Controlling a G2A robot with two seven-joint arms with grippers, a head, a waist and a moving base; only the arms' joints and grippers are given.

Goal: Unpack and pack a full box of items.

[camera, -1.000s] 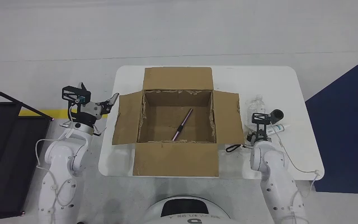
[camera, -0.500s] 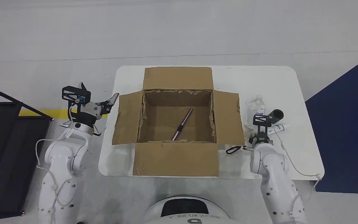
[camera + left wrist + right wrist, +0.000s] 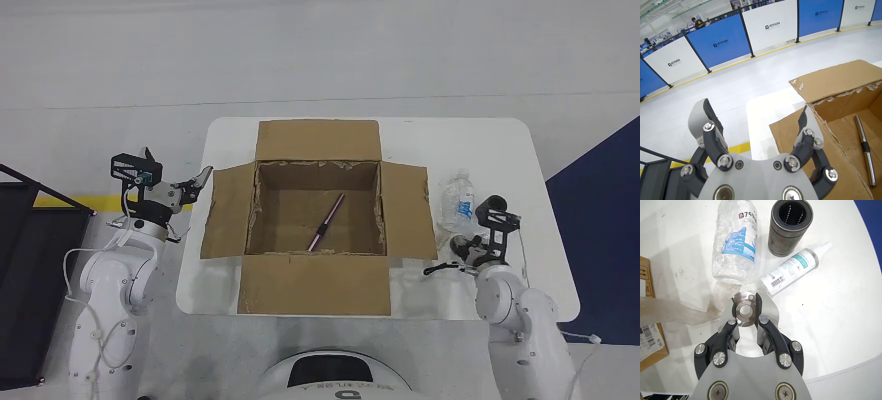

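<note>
An open cardboard box (image 3: 405,205) stands mid-table with a thin metal rod (image 3: 327,221) lying on its floor. The left wrist view looks at the same box (image 3: 829,89) and rod (image 3: 864,145). My left gripper (image 3: 200,180) hangs open and empty off the table's left side, by the box's left flap; its pads (image 3: 712,115) are wide apart. My right gripper (image 3: 745,303) is shut on a small metal flange (image 3: 743,297) just above the table. In the top view my right gripper (image 3: 466,246) is right of the box, near the front edge.
Beyond the right gripper lie a crumpled clear bottle (image 3: 736,247), a dark metal cylinder sleeve (image 3: 789,228) and a small white bottle (image 3: 791,272). A strip of clear tape (image 3: 677,311) trails from the box flap (image 3: 647,313). The table's right edge (image 3: 857,361) curves close by.
The right arm has shifted right and toward the front edge, away from the box. Left arm, box and rod have not moved.
</note>
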